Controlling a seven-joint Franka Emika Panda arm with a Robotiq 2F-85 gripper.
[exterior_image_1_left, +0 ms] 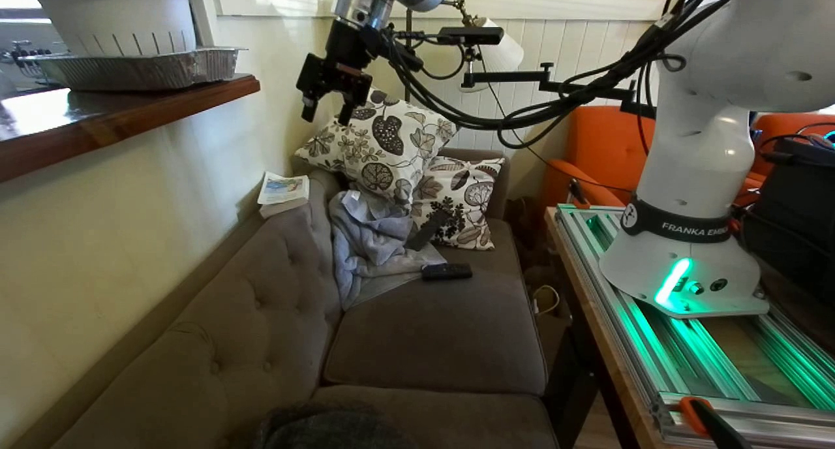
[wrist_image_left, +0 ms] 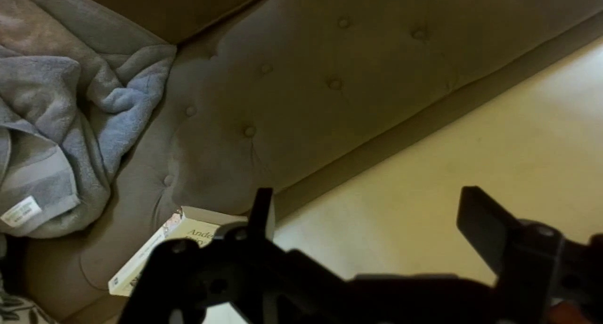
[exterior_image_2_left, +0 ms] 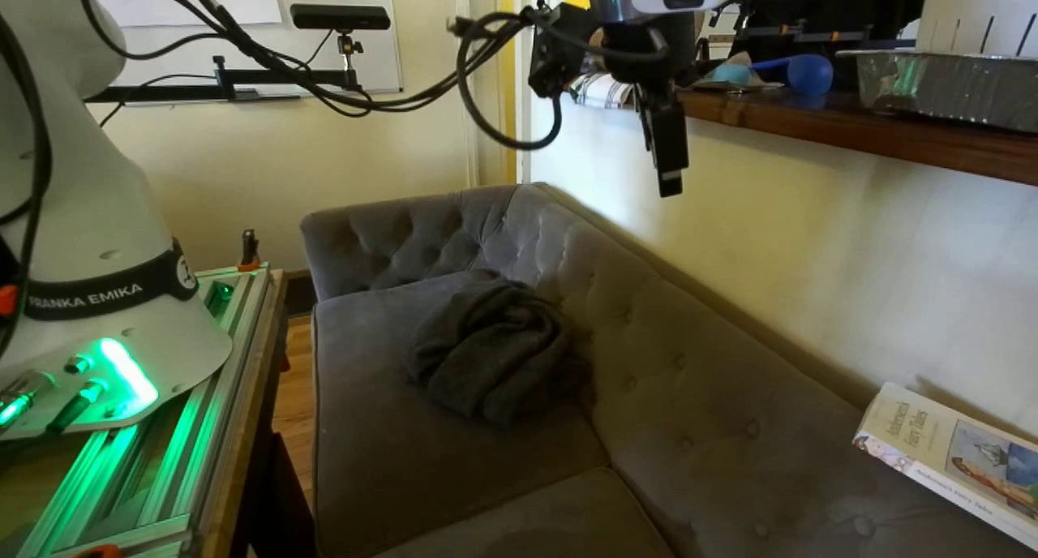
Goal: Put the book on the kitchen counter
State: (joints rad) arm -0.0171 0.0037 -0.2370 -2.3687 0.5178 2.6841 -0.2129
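The book, a thick paperback with a pale cover and picture, lies flat on top of the sofa's backrest against the wall. It shows in both exterior views, with its title side up. In the wrist view the book is partly hidden behind a gripper finger. The kitchen counter is a dark wooden ledge above the sofa; its edge also shows in an exterior view. My gripper is open and empty, in the air above the backrest and higher than the book. Its fingers are spread wide in the wrist view.
A foil tray with a white tub on it stands on the counter. A blue scoop lies there too. Patterned pillows, a grey towel and a remote lie on the sofa. A dark blanket lies there as well.
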